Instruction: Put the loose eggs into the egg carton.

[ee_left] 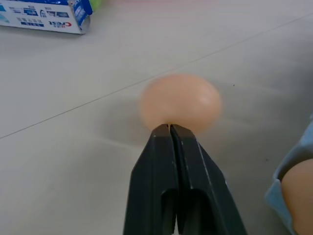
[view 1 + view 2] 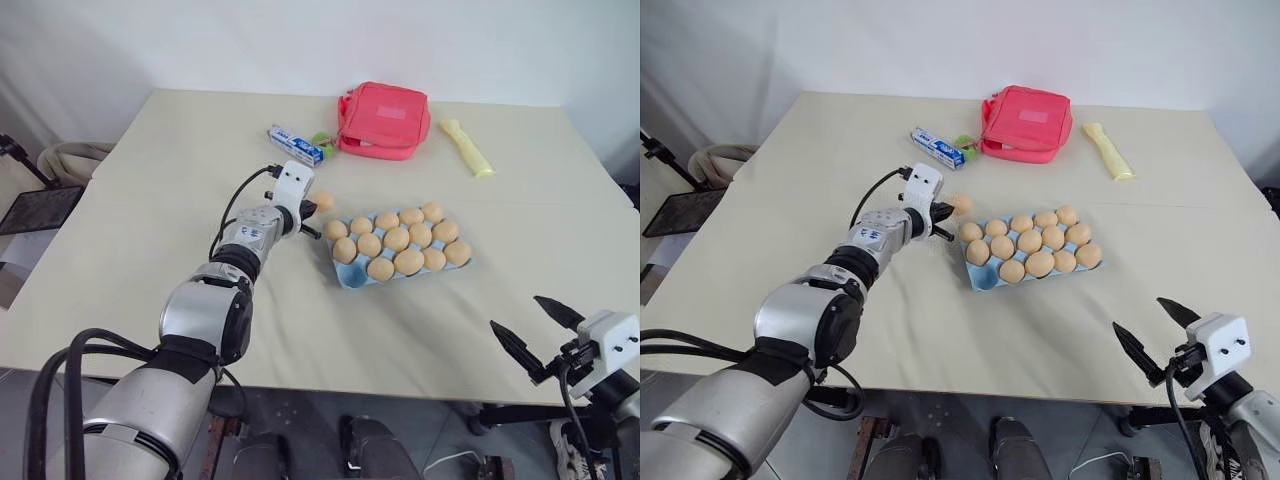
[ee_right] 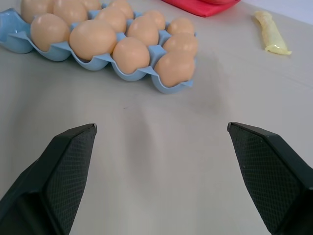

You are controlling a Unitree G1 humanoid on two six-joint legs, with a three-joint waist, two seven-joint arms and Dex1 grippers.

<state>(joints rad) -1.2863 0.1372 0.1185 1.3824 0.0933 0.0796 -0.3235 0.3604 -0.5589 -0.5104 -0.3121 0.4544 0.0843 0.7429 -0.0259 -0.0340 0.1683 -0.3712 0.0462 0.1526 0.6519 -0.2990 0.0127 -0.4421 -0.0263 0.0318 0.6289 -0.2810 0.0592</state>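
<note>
- Just beside the carton's [image 2: 345,277] far left corner lies the one loose egg [image 2: 322,202] — on the table [image 2: 150,200].
- In the carton, nearly every cup is filled; one near-left cup looks empty.
- Left gripper [image 2: 305,209]: fingers pressed together with nothing between them — tips at the egg.
- Right gripper [image 2: 530,335]: fingers wide, well apart from the carton.

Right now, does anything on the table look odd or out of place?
Yes. The left gripper is shut, but the loose egg is not between its fingers; it sits just past the tips, beside the carton. It looks like a missed grasp. One near corner cup of the carton is empty.
</note>
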